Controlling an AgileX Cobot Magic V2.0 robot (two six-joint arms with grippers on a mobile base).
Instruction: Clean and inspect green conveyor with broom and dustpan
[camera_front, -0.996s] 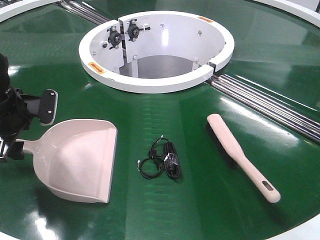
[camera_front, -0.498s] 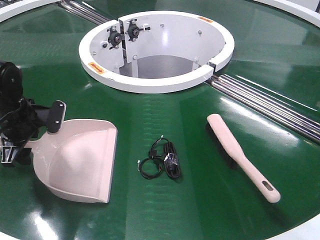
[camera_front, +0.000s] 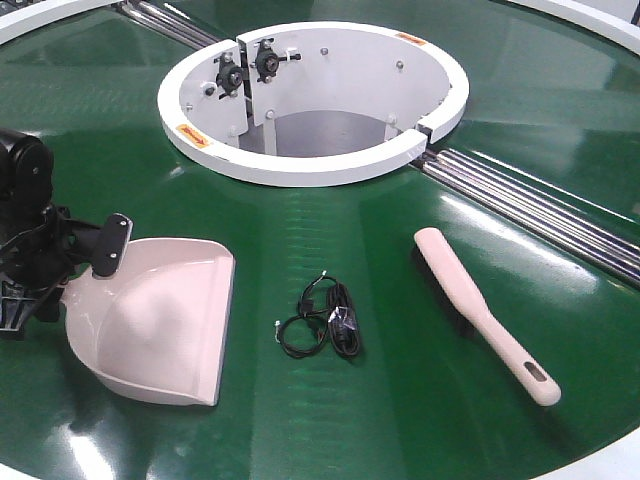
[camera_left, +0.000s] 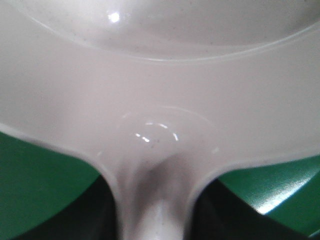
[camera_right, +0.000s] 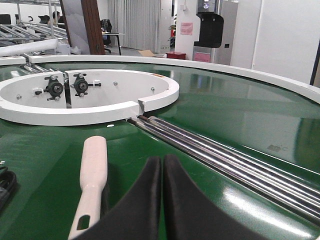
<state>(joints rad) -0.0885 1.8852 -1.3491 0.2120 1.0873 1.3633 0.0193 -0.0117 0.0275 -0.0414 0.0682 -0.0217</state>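
The green conveyor (camera_front: 400, 400) fills the front view. The pale dustpan (camera_front: 160, 320) lies on it at the left, mouth facing right. My left gripper (camera_front: 55, 285) is low over the dustpan's handle, which it hides. My left wrist camera stands by the pan's back edge. In the left wrist view the handle (camera_left: 157, 210) runs between the two dark jaws, which stand apart on either side of it. The broom (camera_front: 480, 310) lies at the right, its slotted handle end toward me. My right gripper (camera_right: 163, 165) is shut and empty, out of the front view, with the broom (camera_right: 92, 175) ahead of it and to its left.
A small coil of black cable (camera_front: 325, 320) lies on the belt between dustpan and broom. The white ring hub (camera_front: 310, 165) stands behind them. Silver roller seams (camera_front: 540, 215) run from the hub to the right. The white outer rim (camera_right: 260, 77) curves at the back.
My left gripper has dropped lower and moved a little right, onto the dustpan's handle, which is now hidden. The dustpan, broom and cable have not moved.
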